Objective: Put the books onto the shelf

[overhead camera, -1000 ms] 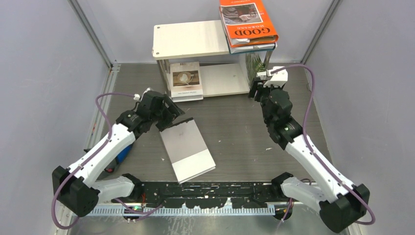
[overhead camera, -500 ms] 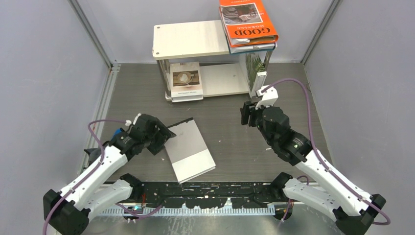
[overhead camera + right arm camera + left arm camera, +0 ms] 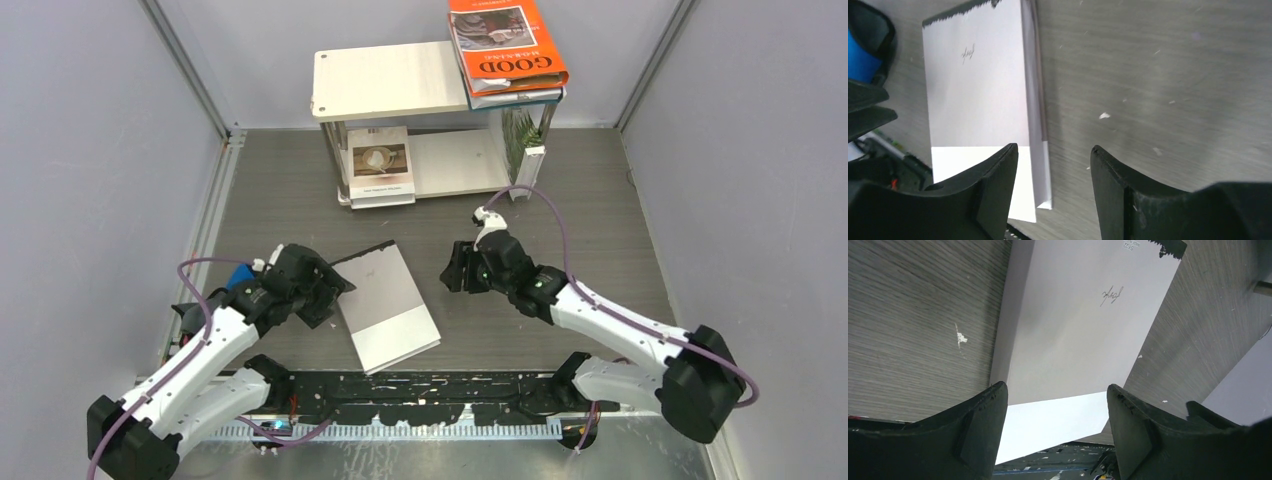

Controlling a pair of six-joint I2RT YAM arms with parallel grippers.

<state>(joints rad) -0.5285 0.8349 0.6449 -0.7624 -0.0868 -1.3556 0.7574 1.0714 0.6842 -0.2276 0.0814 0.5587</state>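
Observation:
A plain grey-white book (image 3: pixel 385 308) lies flat on the table between both arms. My left gripper (image 3: pixel 335 290) stands open at its left edge, and the book (image 3: pixel 1073 330) fills the view ahead of the open gripper (image 3: pixel 1055 390). My right gripper (image 3: pixel 455 270) hangs open just right of the book, nothing between its fingers (image 3: pixel 1054 150); the book's right edge (image 3: pixel 1040 165) lies under them. The shelf (image 3: pixel 390 80) stands at the back. An orange "GOOD" book (image 3: pixel 505 45) lies on its top right, a beige cup-photo book (image 3: pixel 379 165) on the lower board, a palm-leaf book (image 3: pixel 522 140) upright at its right end.
A small blue object (image 3: pixel 240 275) lies by the left arm's wrist and shows at the left edge of the right wrist view (image 3: pixel 860 62). The black rail (image 3: pixel 400 385) with both arm bases runs along the near edge. Grey walls close in both sides.
The right arm left the palm-leaf book at the shelf and swung left and nearer, over the grey-white book's right edge, its jaws narrowing a little. The left arm drew back along the book's left side.

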